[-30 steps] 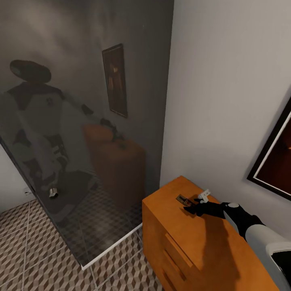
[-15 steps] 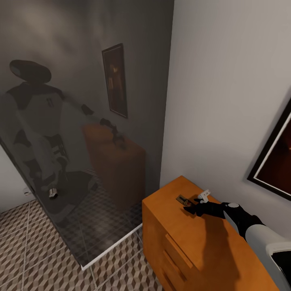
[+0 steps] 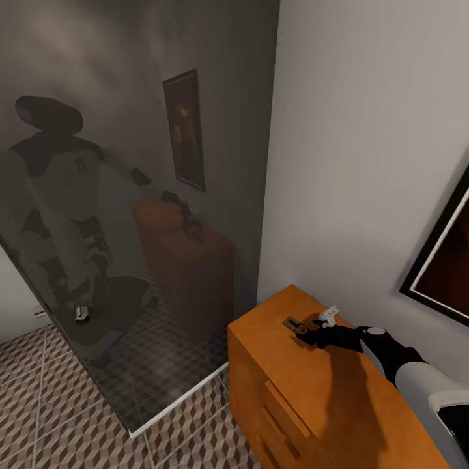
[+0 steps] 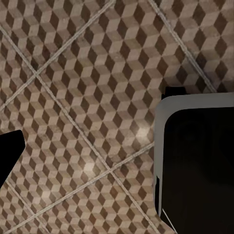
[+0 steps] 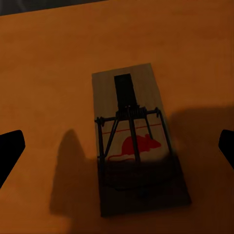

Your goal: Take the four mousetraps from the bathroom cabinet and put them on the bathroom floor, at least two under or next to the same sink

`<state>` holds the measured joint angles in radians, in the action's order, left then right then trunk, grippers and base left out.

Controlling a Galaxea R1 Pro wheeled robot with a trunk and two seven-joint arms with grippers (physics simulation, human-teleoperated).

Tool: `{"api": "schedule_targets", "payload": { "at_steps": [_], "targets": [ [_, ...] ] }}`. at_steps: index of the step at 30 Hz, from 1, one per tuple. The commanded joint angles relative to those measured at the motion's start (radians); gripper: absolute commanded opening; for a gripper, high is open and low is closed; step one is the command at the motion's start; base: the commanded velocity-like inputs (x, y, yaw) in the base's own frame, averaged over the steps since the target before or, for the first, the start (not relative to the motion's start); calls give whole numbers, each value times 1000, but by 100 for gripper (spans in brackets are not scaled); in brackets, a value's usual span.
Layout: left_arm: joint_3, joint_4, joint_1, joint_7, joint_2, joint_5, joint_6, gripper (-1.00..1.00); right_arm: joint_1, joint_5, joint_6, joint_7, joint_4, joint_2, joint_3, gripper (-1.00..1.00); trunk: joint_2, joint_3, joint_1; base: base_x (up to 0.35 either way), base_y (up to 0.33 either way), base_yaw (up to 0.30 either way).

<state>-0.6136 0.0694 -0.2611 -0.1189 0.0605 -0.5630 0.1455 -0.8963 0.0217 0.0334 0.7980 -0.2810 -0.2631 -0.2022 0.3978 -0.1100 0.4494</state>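
A mousetrap [image 3: 294, 324] lies flat on the top of the orange-brown cabinet [image 3: 326, 397], near its far corner by the wall. In the right wrist view the mousetrap [image 5: 134, 141] is a small wooden slab with a dark wire spring and a red mouse print. My right gripper [image 3: 307, 336] hovers just over it, open, its fingertips [image 5: 9, 151] wide apart on either side of the trap [image 5: 118, 148]. My left gripper [image 4: 118, 148] hangs open above the cube-patterned bathroom floor [image 4: 87, 97], holding nothing.
A tall dark glass panel [image 3: 130, 215] stands left of the cabinet and mirrors my body. Framed pictures hang on the wall [image 3: 443, 260]. Cube-patterned floor tiles [image 3: 39, 397] spread at lower left. Part of my white and black body [image 4: 195, 161] is beside the left gripper.
The head camera has shifted slightly. My right gripper stays over the mousetrap, open, with barely any movement.
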Motion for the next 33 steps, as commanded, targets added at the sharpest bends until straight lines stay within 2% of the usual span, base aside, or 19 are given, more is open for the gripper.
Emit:
{"api": "schedule_targets", "payload": {
  "at_steps": [1,33],
  "targets": [
    [-6,3,-1,-1,-1,-3,5,100,-1,2,3,1,0,-1,-5,100,2,-2,1,3,-2,0],
    [-6,3,-1,-1,-1,-3,5,100,-1,1,3,1,0,-1,-5,100,2,-2,1,16,0,0]
  ]
}}
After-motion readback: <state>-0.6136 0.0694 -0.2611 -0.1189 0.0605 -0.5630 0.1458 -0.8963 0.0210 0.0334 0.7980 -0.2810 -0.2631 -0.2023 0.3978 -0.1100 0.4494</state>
